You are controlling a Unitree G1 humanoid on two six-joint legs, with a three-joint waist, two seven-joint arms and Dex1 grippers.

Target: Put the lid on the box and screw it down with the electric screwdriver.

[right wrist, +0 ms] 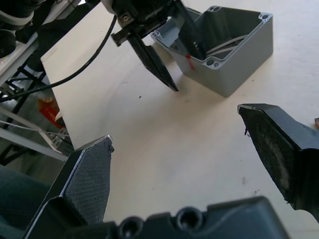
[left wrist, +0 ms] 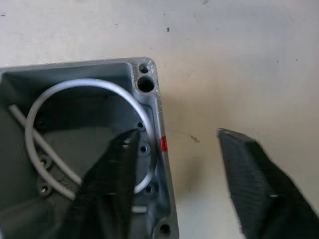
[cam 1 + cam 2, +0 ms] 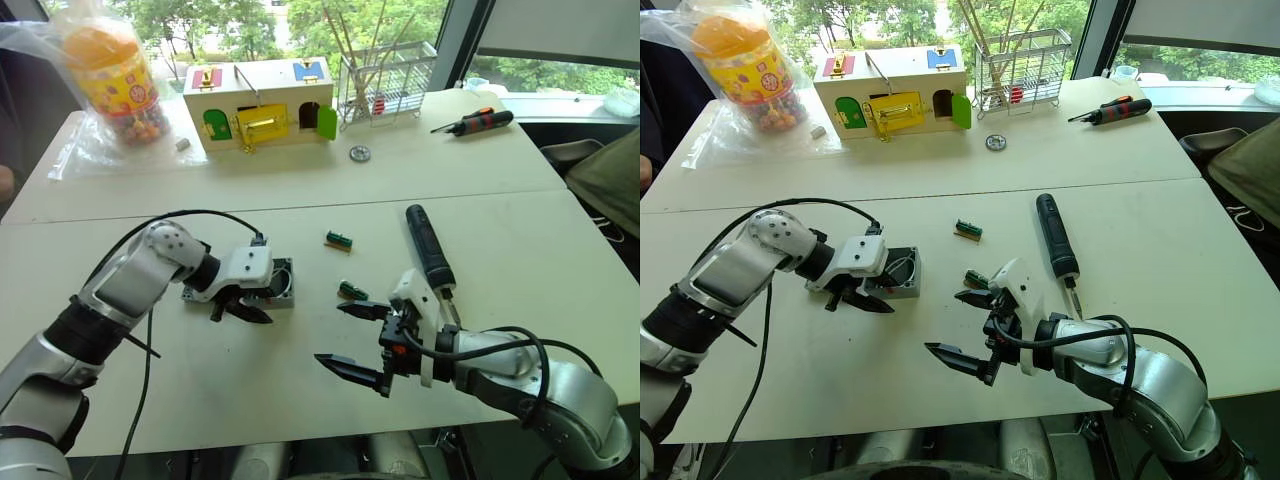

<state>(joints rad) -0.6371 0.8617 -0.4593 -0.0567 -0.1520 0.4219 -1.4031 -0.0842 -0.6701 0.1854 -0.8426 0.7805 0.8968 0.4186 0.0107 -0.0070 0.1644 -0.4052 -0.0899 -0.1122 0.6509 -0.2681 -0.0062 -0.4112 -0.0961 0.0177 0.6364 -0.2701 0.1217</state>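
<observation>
White tabletops by a window carry the open grey box (image 3: 277, 283), one finger of the spread left gripper (image 3: 240, 309) inside its wall, the other outside. It looks rigid and light, best pinched across a wall. Near the wide, empty right gripper (image 3: 363, 338) lies the electric screwdriver (image 3: 428, 244): stiff, smooth, probably heaviest mid-barrel, so grasp there. Its long axis runs away from the robot, bit toward it.

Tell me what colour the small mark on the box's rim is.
Red, on the grey box, clearest in the left wrist view beside the left gripper.
</observation>
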